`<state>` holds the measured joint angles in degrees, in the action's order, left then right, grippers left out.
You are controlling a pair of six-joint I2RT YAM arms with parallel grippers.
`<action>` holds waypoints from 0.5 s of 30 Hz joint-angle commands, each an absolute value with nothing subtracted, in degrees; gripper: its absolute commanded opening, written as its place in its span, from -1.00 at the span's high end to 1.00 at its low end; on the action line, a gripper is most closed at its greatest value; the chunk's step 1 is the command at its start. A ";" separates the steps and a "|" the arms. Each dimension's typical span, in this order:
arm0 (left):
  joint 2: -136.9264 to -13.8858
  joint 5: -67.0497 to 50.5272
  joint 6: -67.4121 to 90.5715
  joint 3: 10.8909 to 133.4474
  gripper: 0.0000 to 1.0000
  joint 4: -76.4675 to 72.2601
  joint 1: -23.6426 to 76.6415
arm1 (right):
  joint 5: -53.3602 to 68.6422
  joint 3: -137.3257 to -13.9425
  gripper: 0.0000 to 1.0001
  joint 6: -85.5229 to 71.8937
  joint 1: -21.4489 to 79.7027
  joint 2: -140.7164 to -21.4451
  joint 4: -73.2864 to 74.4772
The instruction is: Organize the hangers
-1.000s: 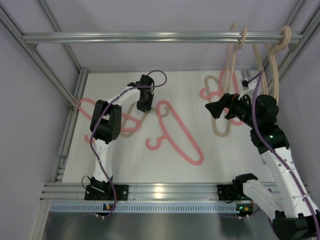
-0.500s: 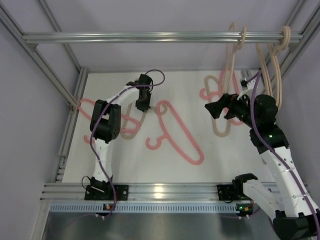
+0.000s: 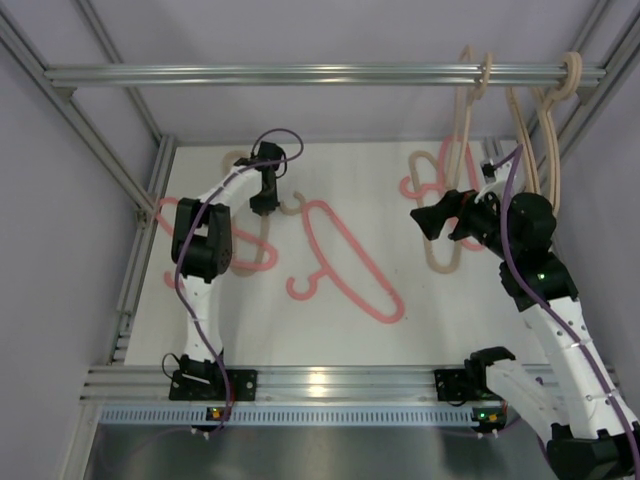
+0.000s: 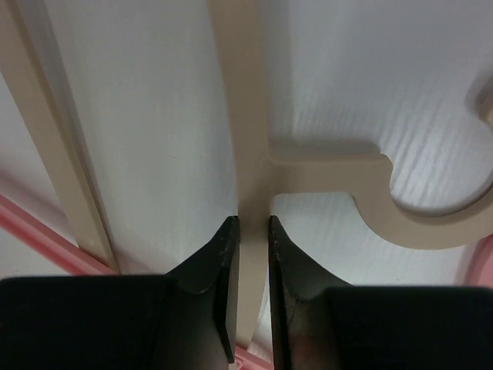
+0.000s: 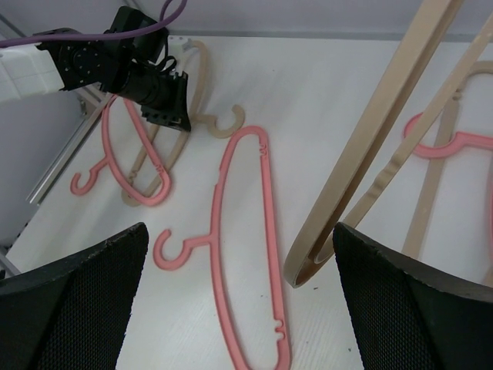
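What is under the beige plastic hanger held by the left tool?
Beneath the beige plastic hanger lies the white tabletop, and a pink plastic hanger lies over the beige one; the left tool covers part of their crossing.

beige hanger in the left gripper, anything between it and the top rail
A pink hanger lies over it, in the way of the lift; the left gripper is shut on the beige hanger beside its hook, and the rail carries hangers only at its right end. The hanger crosses the pink hanger, which might drag along.
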<state>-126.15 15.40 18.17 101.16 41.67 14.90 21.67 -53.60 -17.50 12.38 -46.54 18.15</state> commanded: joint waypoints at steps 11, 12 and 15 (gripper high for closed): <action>-116.20 26.28 28.82 99.15 1.00 36.14 13.27 | 23.47 -50.80 -0.99 -17.49 15.64 -46.49 20.13; -113.93 26.02 29.61 98.18 1.00 34.73 13.27 | 23.47 -50.71 -0.99 -17.49 15.82 -46.41 19.95; -109.80 23.56 33.30 94.93 1.00 29.54 13.27 | 23.55 -50.63 -0.99 -17.40 16.26 -46.58 19.60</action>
